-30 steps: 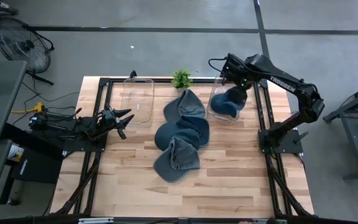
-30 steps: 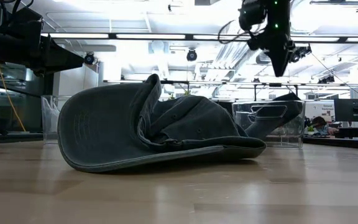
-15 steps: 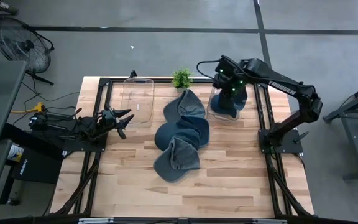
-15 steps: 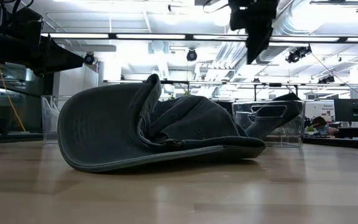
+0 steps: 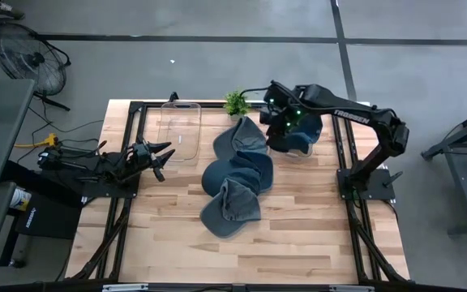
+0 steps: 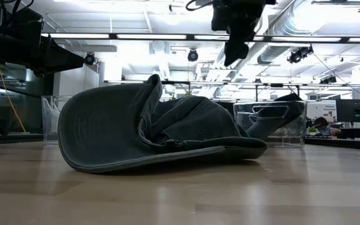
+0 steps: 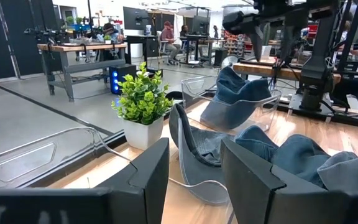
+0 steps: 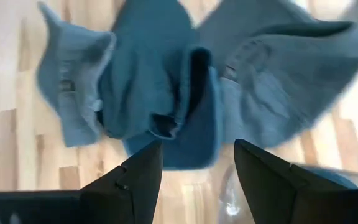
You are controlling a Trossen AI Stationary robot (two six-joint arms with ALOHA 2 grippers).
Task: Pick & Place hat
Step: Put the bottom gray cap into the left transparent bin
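Observation:
Three blue denim hats lie in an overlapping pile on the table: the far hat (image 5: 242,136), the middle hat (image 5: 237,172) and the near hat (image 5: 229,209), brims on the wood. The near one fills the low view (image 6: 149,128). A fourth hat (image 5: 305,133) sits in the clear right bin (image 5: 292,151), its brim over the rim (image 7: 238,93). My right gripper (image 5: 272,123) hovers open and empty above the far hat's right edge, the pile showing between its fingers (image 8: 194,168). My left gripper (image 5: 162,156) waits open at the table's left side.
An empty clear bin (image 5: 180,130) stands at the far left. A small potted plant (image 5: 236,101) is at the far edge between the bins, also in the left wrist view (image 7: 143,99). Bare wood lies near and left of the pile (image 5: 169,219).
My right gripper has travelled from over the right bin toward the table's left, and now hangs over the right edge of the far hat in the pile. The hat in the bin and the pile have stayed where they were.

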